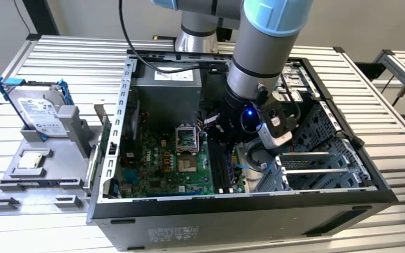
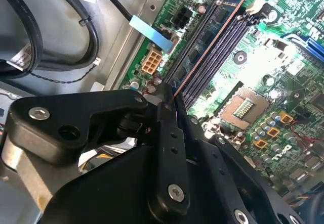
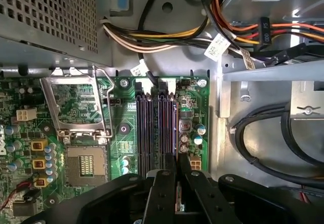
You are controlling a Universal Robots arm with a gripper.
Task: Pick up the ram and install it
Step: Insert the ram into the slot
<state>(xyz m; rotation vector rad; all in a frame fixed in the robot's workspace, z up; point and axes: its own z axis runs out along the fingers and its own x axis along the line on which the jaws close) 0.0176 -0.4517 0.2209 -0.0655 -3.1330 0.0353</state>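
Over the motherboard slots point(image 3: 157, 128), my gripper point(image 2: 169, 102) pinches the ram point(image 2: 207, 49) edge-on. I'd keep it parallel to its slot and press evenly.

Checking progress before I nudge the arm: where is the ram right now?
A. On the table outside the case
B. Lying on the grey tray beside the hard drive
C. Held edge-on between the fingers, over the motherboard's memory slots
C. In the second wrist view the ram runs as a thin edge from the gripper along the memory slots; the exterior view puts the gripper inside the computer case.
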